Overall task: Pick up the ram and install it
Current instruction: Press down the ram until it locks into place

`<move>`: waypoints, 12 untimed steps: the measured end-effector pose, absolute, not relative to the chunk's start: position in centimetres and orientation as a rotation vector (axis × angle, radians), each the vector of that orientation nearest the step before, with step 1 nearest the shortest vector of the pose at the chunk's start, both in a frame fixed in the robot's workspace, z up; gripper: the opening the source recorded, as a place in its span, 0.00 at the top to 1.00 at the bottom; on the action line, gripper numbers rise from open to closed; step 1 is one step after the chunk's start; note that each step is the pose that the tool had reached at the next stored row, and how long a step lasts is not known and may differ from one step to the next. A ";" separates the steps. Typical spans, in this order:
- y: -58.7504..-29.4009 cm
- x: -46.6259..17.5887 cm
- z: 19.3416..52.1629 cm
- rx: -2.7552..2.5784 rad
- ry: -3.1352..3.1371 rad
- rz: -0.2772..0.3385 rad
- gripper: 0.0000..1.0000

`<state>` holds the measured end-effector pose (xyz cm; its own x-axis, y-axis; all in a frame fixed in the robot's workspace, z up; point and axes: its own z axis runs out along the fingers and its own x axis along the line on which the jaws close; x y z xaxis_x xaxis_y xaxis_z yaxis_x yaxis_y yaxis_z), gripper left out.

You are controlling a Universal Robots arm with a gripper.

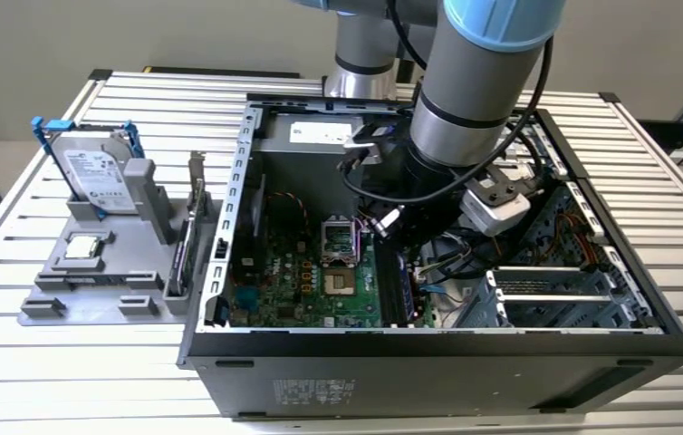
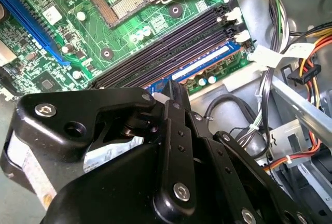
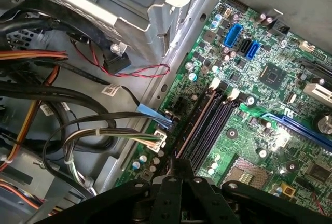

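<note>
The ram (image 2: 203,67) is a thin blue-green stick standing on edge in the slot nearest the motherboard's (image 2: 124,32) edge, beside the empty black slots (image 2: 171,45). In the first wrist view the ram (image 3: 199,123) appears as a narrow line running away from the fingers. My gripper (image 2: 174,92) sits low over one end of the stick, its black fingers closed around it. In the exterior view my gripper (image 1: 405,246) reaches down inside the open computer case (image 1: 438,337), with the ram (image 1: 407,285) below it.
Cable bundles (image 3: 78,130) and a drive cage (image 1: 559,290) crowd the side beyond the slots. The CPU socket (image 1: 341,249) lies on the other side. Outside the case, a grey holder (image 1: 100,281) carries a hard drive (image 1: 94,177) and a bracketed card (image 1: 190,227).
</note>
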<state>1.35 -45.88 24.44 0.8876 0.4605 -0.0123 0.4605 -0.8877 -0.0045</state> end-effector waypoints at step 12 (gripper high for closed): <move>-45.9 1.3 24.4 -3.020 -0.856 0.020 1.00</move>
